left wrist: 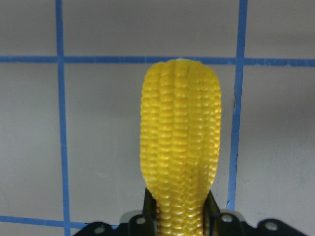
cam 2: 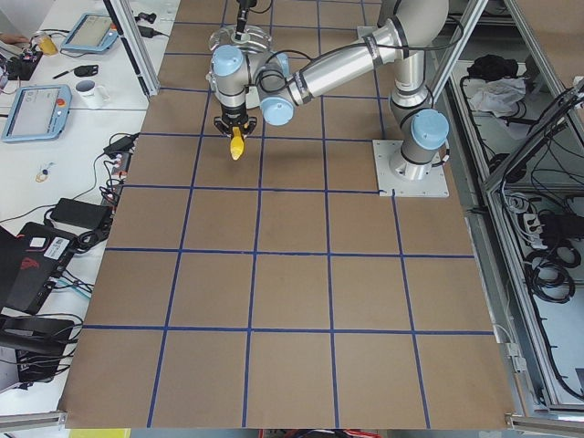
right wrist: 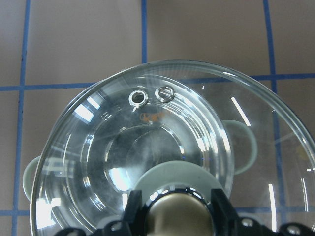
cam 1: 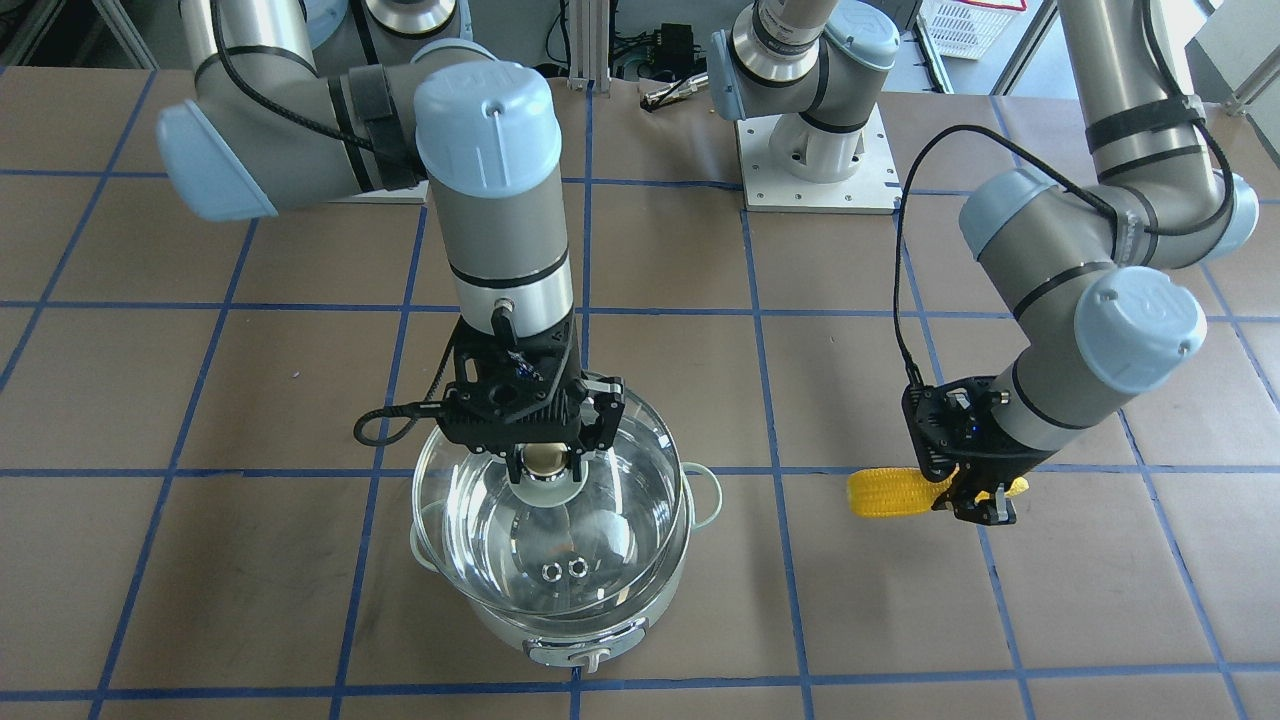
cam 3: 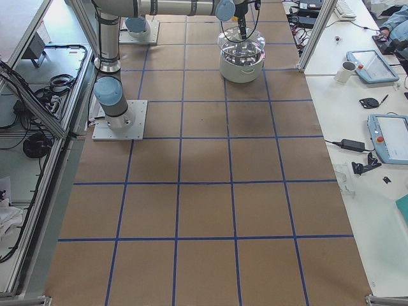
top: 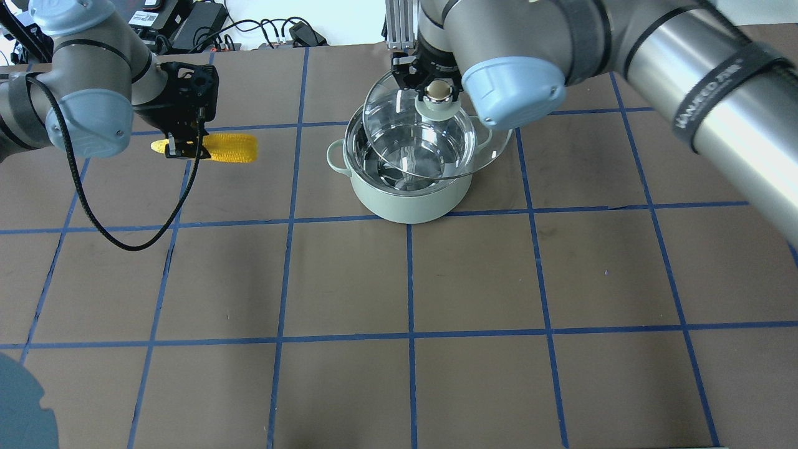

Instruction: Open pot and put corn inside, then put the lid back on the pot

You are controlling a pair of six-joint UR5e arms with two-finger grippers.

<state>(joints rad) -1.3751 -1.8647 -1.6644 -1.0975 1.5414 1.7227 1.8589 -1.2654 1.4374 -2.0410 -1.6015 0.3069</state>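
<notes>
Clearance is what this step needs. The right gripper [cam 1: 545, 465] has its two fingers [right wrist: 220, 205] clamped on the knob [top: 438, 91] of the glass lid [cam 1: 630, 470]. The lid hangs tilted above the pot [top: 405, 202]. As far as I can tell it is raised off the rim, but it covers most of the opening.

To my eye the lid ought to go up a little more and then sideways, away from the side the corn will come from, until the whole steel mouth is bare. Swinging it low risks clipping the rim. Glass on a round knob can pivot in a two-finger hold, so I'd want slow, level travel with the tilt kept small.

On the other side, well apart from the pot, the left gripper [cam 1: 985, 508] is closed around the corn [cam 1: 885, 492] near its narrower end, squeezing it from both flanks in the wrist view. The blunt, wider end points toward the pot. The corn lies level and looks held clear of the table [cam 1: 300, 400], though I can't be sure. It is shorter than the pot is wide, so it should drop in flat once the lid is out of the way.
</notes>
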